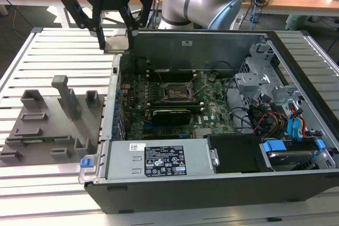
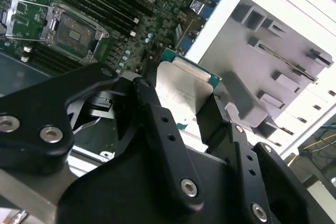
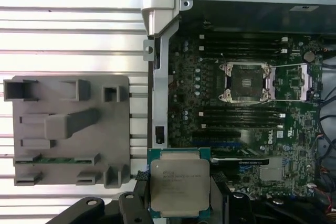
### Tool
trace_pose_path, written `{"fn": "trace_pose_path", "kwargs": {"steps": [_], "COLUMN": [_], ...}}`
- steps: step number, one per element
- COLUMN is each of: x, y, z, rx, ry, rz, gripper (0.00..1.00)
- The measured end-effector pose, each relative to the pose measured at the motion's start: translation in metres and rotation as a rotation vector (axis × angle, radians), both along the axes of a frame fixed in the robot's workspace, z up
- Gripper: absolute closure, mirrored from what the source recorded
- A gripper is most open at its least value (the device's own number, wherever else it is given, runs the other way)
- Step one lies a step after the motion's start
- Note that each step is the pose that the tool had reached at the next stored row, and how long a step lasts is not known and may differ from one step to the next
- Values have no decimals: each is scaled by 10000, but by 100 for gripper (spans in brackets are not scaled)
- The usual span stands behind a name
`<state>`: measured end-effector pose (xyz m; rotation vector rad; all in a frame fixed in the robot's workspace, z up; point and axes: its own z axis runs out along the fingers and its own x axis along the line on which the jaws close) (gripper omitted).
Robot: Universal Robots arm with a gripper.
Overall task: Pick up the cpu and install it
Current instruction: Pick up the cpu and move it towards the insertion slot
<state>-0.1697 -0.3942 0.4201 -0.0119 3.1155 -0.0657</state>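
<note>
The cpu [image 3: 179, 182] is a flat square chip with a silver-grey metal top. My gripper [image 3: 179, 205] is shut on it, one black finger on each side. In the exterior view the gripper [image 1: 116, 35] hangs above the far-left corner of the open computer case [image 1: 159, 191], with the cpu [image 1: 118, 43] between its fingers. The second wrist view shows the cpu [image 2: 181, 90] pinched between the fingers [image 2: 149, 108]. The empty motherboard socket [image 3: 247, 81] [image 1: 176, 92] [image 2: 71, 32] lies inside the case, apart from the chip, with its metal frame [image 3: 294, 80] swung open.
A grey plastic fixture [image 1: 47, 125] [image 3: 68, 129] [image 2: 273, 77] with blocks and slots rests on the white slatted table [image 1: 53, 41], on the exterior view's left of the case. Inside the case are memory slots [image 3: 236, 119], a card [image 1: 170, 115], cables [image 1: 275, 117] and a drive cage [image 1: 259, 78].
</note>
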Motion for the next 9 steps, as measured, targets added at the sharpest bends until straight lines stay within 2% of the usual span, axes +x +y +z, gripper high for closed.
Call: {"fn": "trace_pose_path", "kwargs": {"steps": [6, 9], "x": [69, 134], "y": [32, 79], "z": [-80, -141], "rx": [0, 1], "ry": [3, 10], "rz": [-1, -1], "gripper": [46, 46]}}
